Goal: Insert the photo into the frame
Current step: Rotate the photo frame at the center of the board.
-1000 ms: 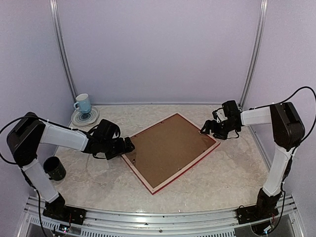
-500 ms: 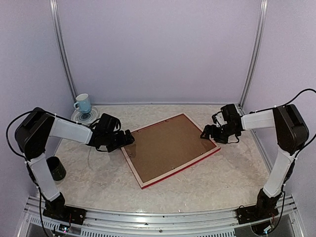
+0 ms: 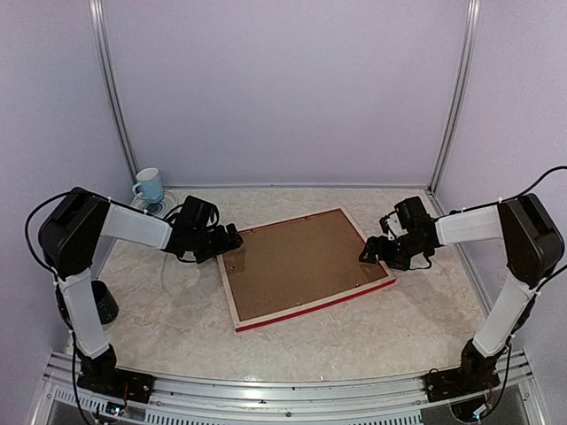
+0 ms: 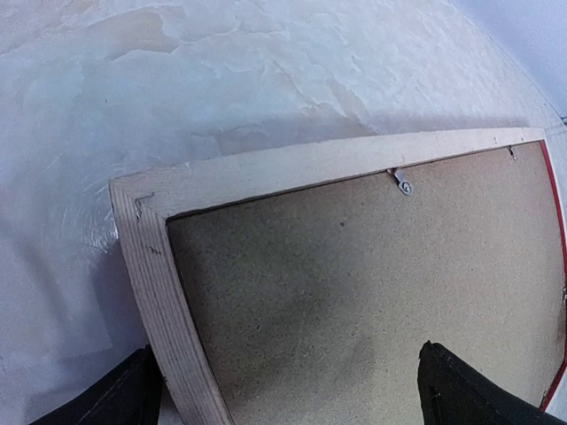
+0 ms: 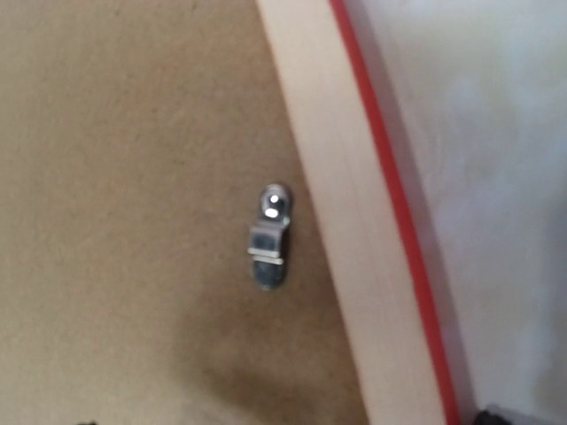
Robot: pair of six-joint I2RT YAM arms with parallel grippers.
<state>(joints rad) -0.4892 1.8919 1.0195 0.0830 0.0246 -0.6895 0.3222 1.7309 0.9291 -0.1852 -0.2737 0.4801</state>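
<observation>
Frame [image 3: 229, 297] with red edges lies flat on the table [image 3: 399, 328], near the middle, with its pale wood back facing up. It sits a bit crooked, not straight with the table's edge. We see a brown board [image 3: 301, 261] filling the back of it. Small metal clips [image 4: 401, 182] reach from the wood bars onto the board.

The left claw [image 3: 232, 241] is at the far left corner of the frame. Its jaws are wide apart. In the left wrist view we see its two black fingers [image 4: 115, 394]. One is out past the wood bar, over the table. The other is over the brown board, so the corner bar sits between them. We cannot tell if they touch the frame.

The right claw [image 3: 368, 254] is at the right side of the frame, low over the bar. Its jaws are apart too. In the right wrist view only tiny dark bits show at the bottom, and these may be its fingertips. That view looks down on one metal clip [image 5: 268, 237] lying on the board, just beside the pale bar with its thin red edge. The table shows past that edge.

At the far left corner of the table stands a blue cup [image 3: 148, 185]. A dark mug [image 3: 104, 303] stands near the left edge, partly behind the left arm.
</observation>
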